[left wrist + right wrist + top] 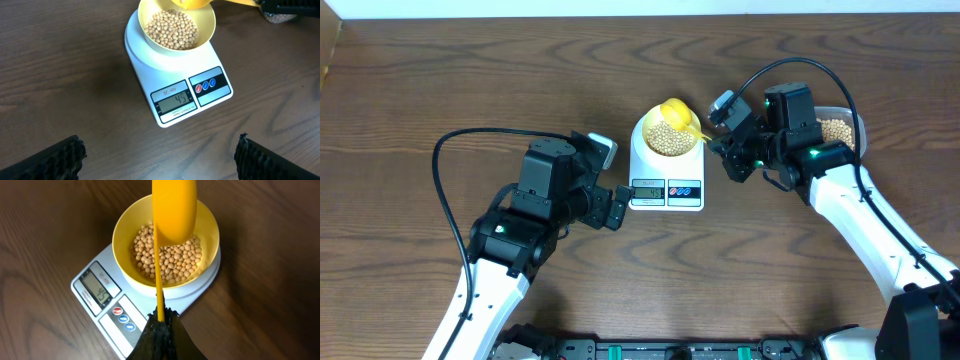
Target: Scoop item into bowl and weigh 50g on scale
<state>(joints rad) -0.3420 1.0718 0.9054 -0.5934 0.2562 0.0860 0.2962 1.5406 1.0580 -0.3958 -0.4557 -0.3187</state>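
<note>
While scoop (172, 210) overhangs, bowl (125, 230) tops scale (107, 311).

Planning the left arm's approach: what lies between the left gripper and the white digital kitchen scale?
Nothing: the left wrist view shows only bare brown wooden table between left gripper and white scale.

From overhead, the tub (860, 124) of beans (835, 130) lay mostly hidden behind the right arm (850, 195), and the digits on the display (648, 190) of the scale (640, 165) were small. In the left wrist view the top edge cut off the far rim of the bowl (209, 31) and most of the scoop (196, 4), and the bottom edge cropped the fingers (50, 162) of the left end effector (159, 147).
</note>
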